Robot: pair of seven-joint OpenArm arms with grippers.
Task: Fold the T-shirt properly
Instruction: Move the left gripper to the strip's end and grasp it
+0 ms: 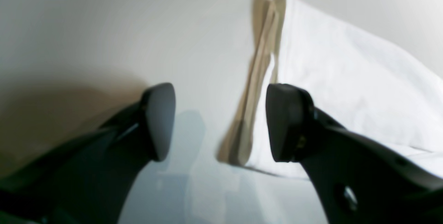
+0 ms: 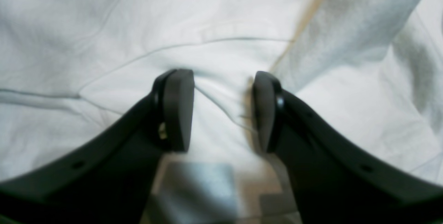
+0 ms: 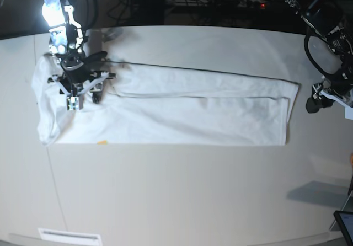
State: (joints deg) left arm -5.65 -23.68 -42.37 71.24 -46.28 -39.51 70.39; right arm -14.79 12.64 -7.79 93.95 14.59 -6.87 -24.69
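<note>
Over the collar end of the T-shirt, the right hand hovers with jaws wide, empty. Beyond the hem end, the left hand waits, also spread and empty. Folded lengthwise, the shirt runs across the desk between them. Its print is hidden.

Both wrist views are soft and blurred. The base view is sharper, with glare at the top left and dark far edge behind the bench.
</note>
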